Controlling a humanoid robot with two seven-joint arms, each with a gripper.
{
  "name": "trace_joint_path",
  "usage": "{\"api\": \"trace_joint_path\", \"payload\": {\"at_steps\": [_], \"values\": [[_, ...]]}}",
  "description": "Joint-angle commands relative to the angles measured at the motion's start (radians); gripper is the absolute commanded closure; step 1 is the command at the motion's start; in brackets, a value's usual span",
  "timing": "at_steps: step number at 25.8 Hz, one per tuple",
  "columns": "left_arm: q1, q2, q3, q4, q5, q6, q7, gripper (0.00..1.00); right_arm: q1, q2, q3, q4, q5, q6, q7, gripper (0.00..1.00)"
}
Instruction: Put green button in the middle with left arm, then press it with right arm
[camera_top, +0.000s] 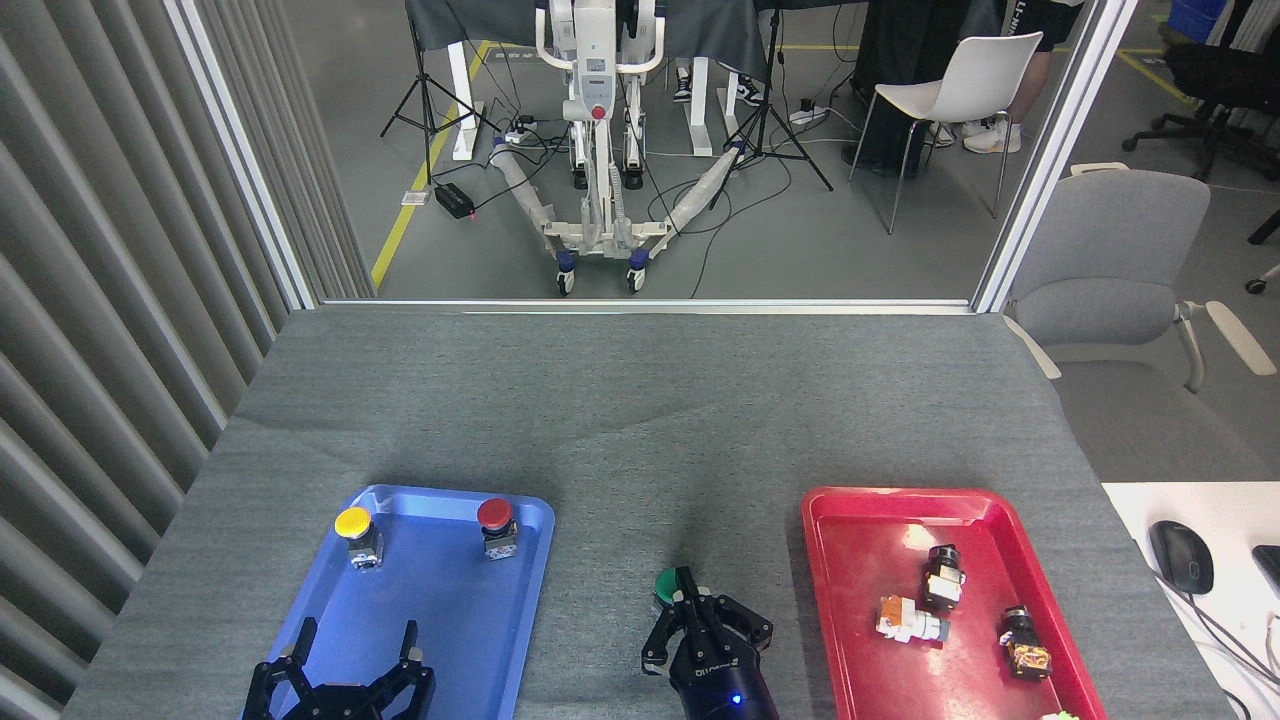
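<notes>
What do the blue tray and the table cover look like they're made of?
The blue tray looks like glossy moulded plastic: it shows pale light reflections and a rounded raised rim. The table cover looks like matte grey felt-like cloth: fine speckled texture, faint creases, no shine.
</notes>
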Motion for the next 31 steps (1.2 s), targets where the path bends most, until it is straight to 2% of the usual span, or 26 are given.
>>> {"api": "trace_joint_path", "payload": {"at_steps": [1,8,12,13,14,15,17,18,19,25,31], "values": [[0.000,-0.001,0.002,-0.001,0.000,-0.001,0.000,0.01,-0.014,0.011,0.008,0.062,-0.001,0.003,-0.002,1.00],[0.000,-0.001,0.002,-0.001,0.002,-0.001,0.000,0.01,-0.014,0.011,0.011,0.088,-0.010,0.009,-0.013,1.00],[0.000,-0.001,0.002,0.001,0.008,-0.001,0.000,0.01,-0.016,0.005,0.007,0.014,-0.010,0.034,-0.029,1.00],[0.000,-0.001,0.002,0.001,0.008,-0.001,0.000,0.01,-0.016,0.005,0.002,-0.012,-0.010,0.037,-0.037,0.96],[0.000,-0.001,0.002,0.001,0.008,-0.001,0.000,0.01,-0.014,0.003,-0.002,-0.046,-0.010,0.040,-0.043,0.85],[0.000,-0.003,0.002,0.001,0.008,-0.001,0.000,0.01,-0.008,0.000,-0.005,-0.076,-0.010,0.044,-0.043,0.70],[0.000,-0.003,0.002,0.001,0.008,-0.001,0.000,0.01,0.006,-0.005,-0.022,-0.121,-0.010,0.055,-0.043,0.18],[0.000,-0.003,0.002,0.001,0.008,-0.001,0.000,0.01,0.024,-0.012,-0.041,-0.139,-0.010,0.055,-0.043,0.07],[0.000,-0.003,0.002,0.001,0.008,-0.001,0.000,0.01,0.042,-0.018,-0.059,-0.158,-0.010,0.050,-0.043,0.01],[0.000,-0.003,0.002,0.001,0.008,-0.001,0.000,0.01,0.170,-0.052,-0.171,-0.274,-0.011,-0.017,-0.043,0.00],[0.000,-0.003,0.002,0.001,0.008,-0.001,0.000,0.01,0.252,-0.061,-0.216,-0.343,-0.021,-0.062,-0.045,0.00]]}}
